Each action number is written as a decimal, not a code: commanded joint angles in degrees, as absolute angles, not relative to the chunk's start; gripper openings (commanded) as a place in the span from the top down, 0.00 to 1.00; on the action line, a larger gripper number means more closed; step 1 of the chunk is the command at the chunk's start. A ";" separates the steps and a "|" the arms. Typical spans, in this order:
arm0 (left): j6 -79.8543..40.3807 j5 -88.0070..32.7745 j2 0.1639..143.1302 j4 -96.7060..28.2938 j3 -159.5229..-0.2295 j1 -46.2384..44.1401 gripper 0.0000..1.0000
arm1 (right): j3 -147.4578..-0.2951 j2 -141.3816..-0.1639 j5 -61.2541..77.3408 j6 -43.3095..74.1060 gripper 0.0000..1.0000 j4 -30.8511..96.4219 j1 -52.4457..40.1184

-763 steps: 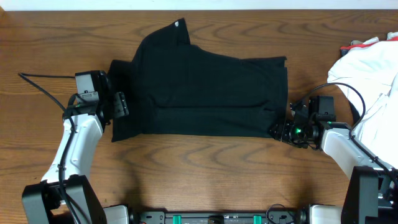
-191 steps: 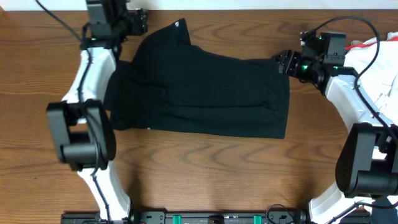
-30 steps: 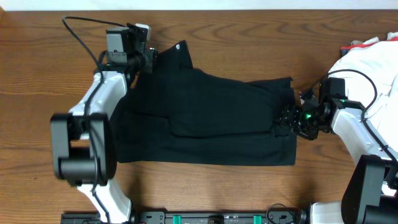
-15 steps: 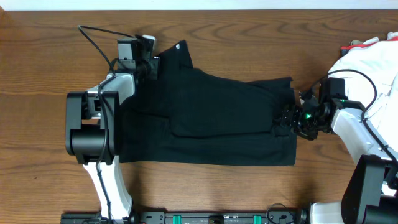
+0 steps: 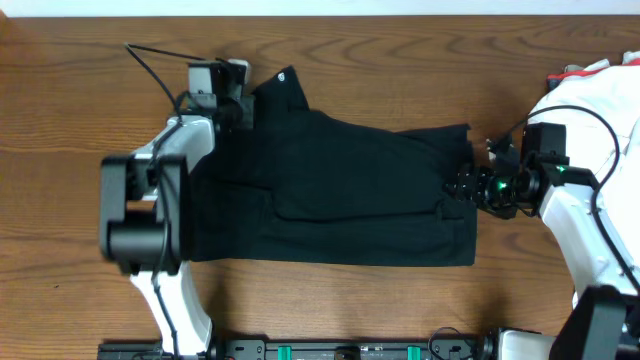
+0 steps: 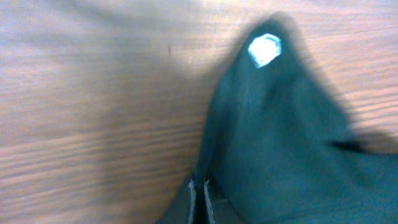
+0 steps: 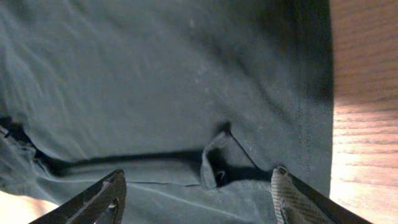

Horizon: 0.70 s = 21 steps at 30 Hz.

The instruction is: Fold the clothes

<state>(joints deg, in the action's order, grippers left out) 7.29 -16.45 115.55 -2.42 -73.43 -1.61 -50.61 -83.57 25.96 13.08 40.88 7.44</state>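
Observation:
The clothes, one black shirt (image 5: pixel 340 190), lie flat across the middle of the table. A pointed flap with a small white logo (image 5: pixel 284 76) sticks out at the top left. My left gripper (image 5: pixel 246 104) sits at that flap's left edge. In the left wrist view its jaws (image 6: pixel 199 200) are shut on the fabric edge, below the logo (image 6: pixel 264 48). My right gripper (image 5: pixel 461 188) hovers at the shirt's right edge. It (image 7: pixel 199 198) is open, its fingers (image 7: pixel 291 194) spread over a small pucker in the cloth (image 7: pixel 216 160), holding nothing.
A heap of white cloth (image 5: pixel 600 110) fills the right edge of the table, behind the right arm, with a bit of red (image 5: pixel 570 72) at its top. Bare wooden tabletop (image 5: pixel 60 200) surrounds the shirt.
My left gripper has closed on the shirt's upper-left edge and shifted well over toward the pointed flap. The right gripper stays open at the right edge, its arm barely moved.

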 commanded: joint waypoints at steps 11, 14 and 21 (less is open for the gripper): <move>7.01 -16.88 99.66 -31.55 -73.47 -1.39 0.94 | -51.33 -79.70 23.92 11.68 0.27 40.66 7.55; 7.01 -16.88 99.66 -38.39 -73.34 -1.39 0.93 | -51.33 -79.70 23.92 11.68 0.27 40.47 7.55; 7.05 -16.82 99.66 -47.22 -73.34 -1.37 0.84 | -51.33 -79.70 23.92 11.68 0.27 39.92 7.55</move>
